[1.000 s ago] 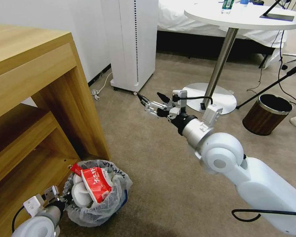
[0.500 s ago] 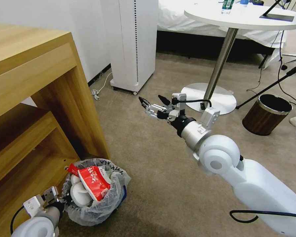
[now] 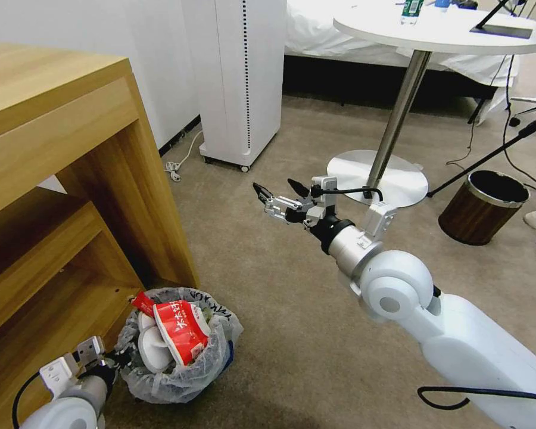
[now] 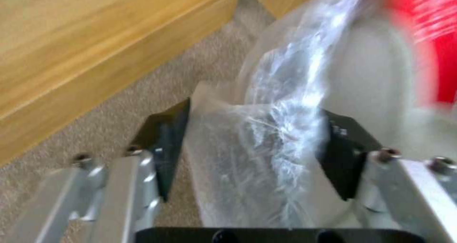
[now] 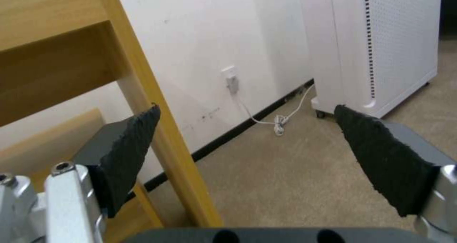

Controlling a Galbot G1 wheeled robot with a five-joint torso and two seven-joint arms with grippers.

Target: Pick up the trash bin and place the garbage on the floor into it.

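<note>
While the left gripper (image 4: 247, 143) releases the bag-lined rim of the trash bin (image 3: 178, 381) nearest the robot, beside the wooden shelf unit (image 3: 71, 196), it should probably leave that rim level. The bin stands upright on the beige carpet (image 3: 268, 280), mouth and long axis pointing up, holding a white slipper (image 3: 152, 351) and red wrapper (image 3: 181, 328). Farther out, the right gripper (image 3: 277, 192) hangs wide open and empty.

My left gripper (image 3: 110, 362) is letting go of the trash bin's rim beside the wooden shelf (image 3: 71, 196); my right gripper (image 3: 279, 192) is hovering with fingers spread above the floor (image 3: 292, 298).
</note>
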